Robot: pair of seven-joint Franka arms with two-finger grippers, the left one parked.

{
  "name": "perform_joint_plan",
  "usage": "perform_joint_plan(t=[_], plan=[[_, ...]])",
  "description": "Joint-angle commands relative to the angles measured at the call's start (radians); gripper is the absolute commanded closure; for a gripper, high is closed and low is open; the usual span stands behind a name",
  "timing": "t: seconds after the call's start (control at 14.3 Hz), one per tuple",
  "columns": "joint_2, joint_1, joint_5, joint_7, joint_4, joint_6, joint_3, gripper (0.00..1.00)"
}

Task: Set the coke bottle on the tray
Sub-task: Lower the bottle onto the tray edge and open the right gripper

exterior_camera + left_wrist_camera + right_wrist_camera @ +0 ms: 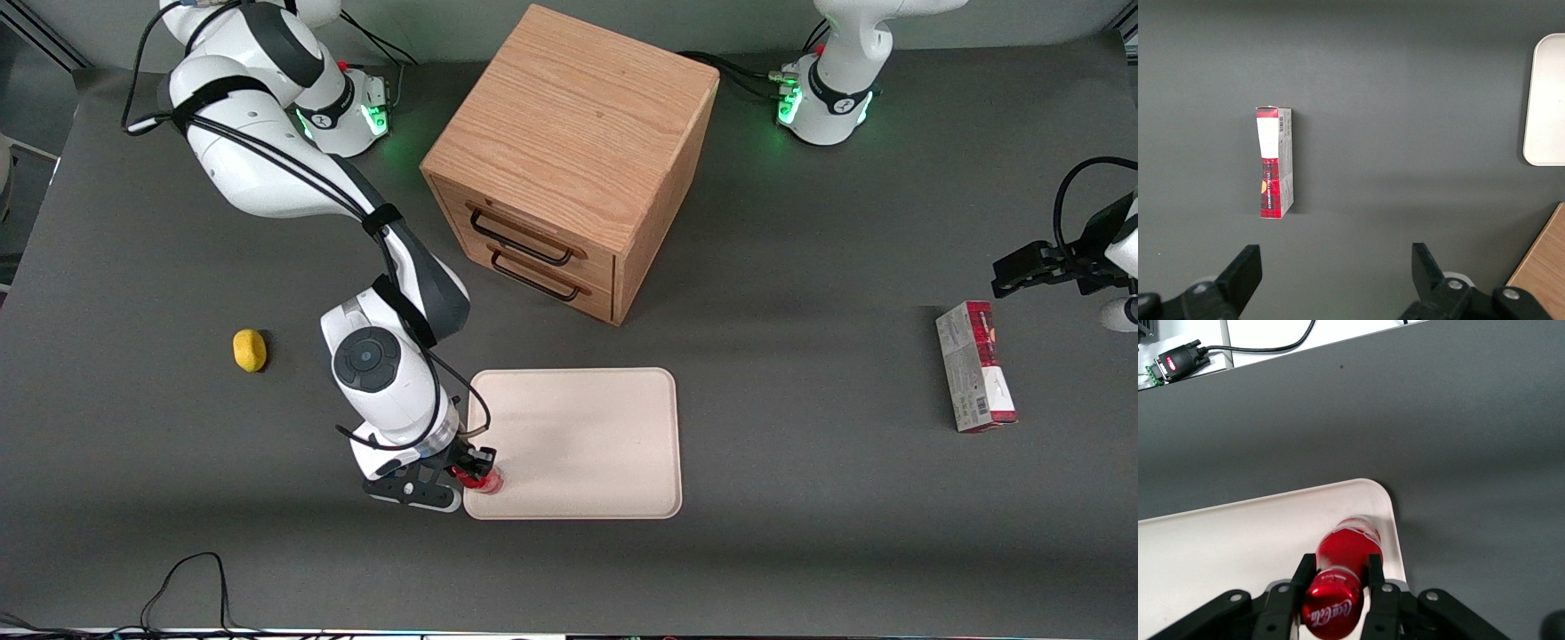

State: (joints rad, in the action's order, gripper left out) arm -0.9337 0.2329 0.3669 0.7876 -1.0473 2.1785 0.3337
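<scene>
The coke bottle (485,481) is small, with a red cap and red label, and stands upright between my gripper's fingers. My right gripper (476,473) is shut on it, over the tray's corner nearest the front camera at the working arm's end. The tray (587,444) is flat, cream-white, with rounded corners. In the right wrist view the two black fingers (1303,572) press the bottle's neck (1346,550) just below the cap, and the tray (1231,540) lies under it. Whether the bottle's base touches the tray is hidden.
A wooden drawer box (569,151) stands farther from the front camera than the tray. A yellow lemon-like lump (250,349) lies beside the working arm. A red-and-grey carton (975,366) lies toward the parked arm's end, also in the left wrist view (1274,162).
</scene>
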Motion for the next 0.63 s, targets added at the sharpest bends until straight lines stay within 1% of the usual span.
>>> perform_joint_plan(t=[0.0, 0.07, 0.28, 0.35, 0.42, 0.56], plan=[[0.001, 0.003, 0.035, -0.005, 0.006, 0.029, 0.004, 0.03], [0.003, 0.0, 0.04, 0.005, -0.003, 0.047, 0.004, 0.0], [0.024, -0.006, 0.038, -0.005, -0.007, 0.044, 0.004, 0.0], [0.051, -0.006, 0.035, -0.007, -0.011, 0.04, 0.002, 0.0], [0.084, -0.006, 0.03, -0.008, -0.031, 0.015, -0.001, 0.0], [0.179, -0.01, 0.003, -0.03, -0.083, -0.116, -0.013, 0.0]])
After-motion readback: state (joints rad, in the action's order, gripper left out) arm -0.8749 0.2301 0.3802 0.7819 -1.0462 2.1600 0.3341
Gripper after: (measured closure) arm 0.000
